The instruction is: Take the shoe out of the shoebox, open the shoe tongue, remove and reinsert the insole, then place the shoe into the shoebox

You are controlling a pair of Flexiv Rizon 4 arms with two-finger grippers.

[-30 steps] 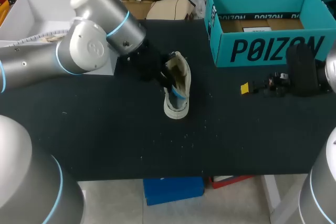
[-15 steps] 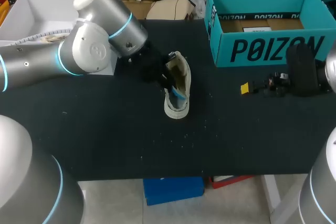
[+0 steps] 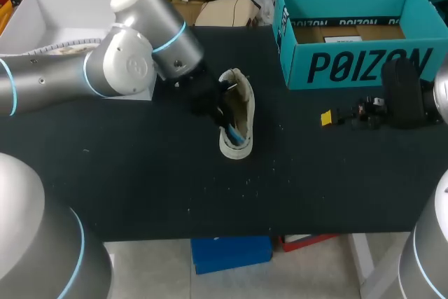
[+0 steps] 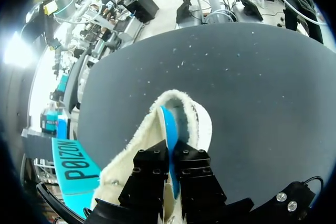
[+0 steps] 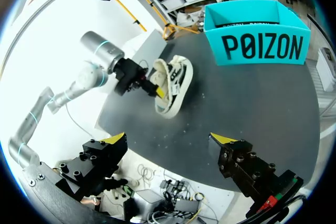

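Lowered over the cream shoe (image 3: 242, 100), left claw (image 4: 172, 155) pinches its blue insole (image 4: 168, 121); right claw (image 5: 169, 139) gapes open.

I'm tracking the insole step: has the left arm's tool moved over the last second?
Yes: the left tool, shut on the blue insole, shifted downward.

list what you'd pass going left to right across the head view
white box → shoe → teal shoebox
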